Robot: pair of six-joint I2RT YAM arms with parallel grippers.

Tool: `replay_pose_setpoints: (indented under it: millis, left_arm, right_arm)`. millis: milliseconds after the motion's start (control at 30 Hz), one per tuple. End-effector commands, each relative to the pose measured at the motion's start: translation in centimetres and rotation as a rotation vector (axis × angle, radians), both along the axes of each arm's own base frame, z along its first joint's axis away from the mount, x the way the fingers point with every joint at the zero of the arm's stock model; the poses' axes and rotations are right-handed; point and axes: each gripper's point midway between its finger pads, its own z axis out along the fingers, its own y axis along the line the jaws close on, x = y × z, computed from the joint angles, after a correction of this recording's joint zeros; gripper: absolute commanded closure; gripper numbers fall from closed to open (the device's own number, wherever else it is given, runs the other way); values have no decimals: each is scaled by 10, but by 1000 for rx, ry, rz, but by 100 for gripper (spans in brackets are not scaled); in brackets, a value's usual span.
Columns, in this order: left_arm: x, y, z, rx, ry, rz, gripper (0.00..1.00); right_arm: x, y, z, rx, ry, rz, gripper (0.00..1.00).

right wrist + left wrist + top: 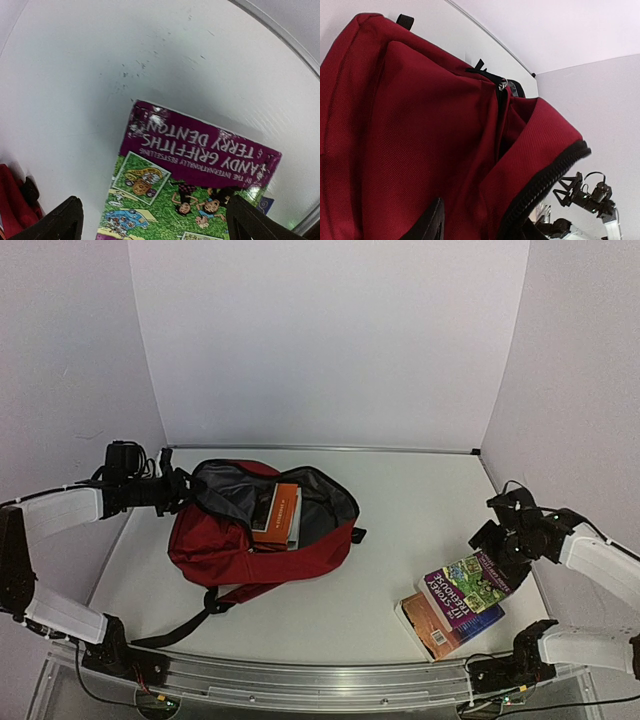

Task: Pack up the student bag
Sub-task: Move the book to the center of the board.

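Dark red soft woven-fabric student bag, slumped on the smooth white surface left of centre. Black-zippered mouth gaping, grey lining bared, flat orange-covered book leaning inside. Left claw at the bag's left rim; cannot tell whether pinching cloth or parted. Right claw spread wide, holding nothing, above a glossy purple-and-green paperback. Beneath that, askew, a second orange-fronted book.
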Motion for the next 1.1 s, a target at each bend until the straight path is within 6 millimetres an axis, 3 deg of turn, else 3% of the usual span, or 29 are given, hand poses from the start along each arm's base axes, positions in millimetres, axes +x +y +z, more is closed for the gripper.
replay_pose_setpoints:
  millis: [0,167,333,533,733,1067]
  left_arm:
    - [-4,8,27,54,-73,15,50]
    - [-9,8,37,56,-95,9,32]
    - [-9,8,37,60,-101,4,22]
    - [-6,6,41,51,-111,-6,14]
    - [-7,6,46,55,-128,-11,11]
    - [-14,7,45,63,-122,-8,11]
  right_arm:
    - [-37,-2,-15,86,128,-129,2]
    - [-56,7,-33,178,185,-157,2]
    - [-60,14,-45,234,182,-160,2]
    - [-38,44,-70,336,171,-55,4]
    - [11,53,-48,257,49,86,8]
    - [44,91,-85,338,48,230,18]
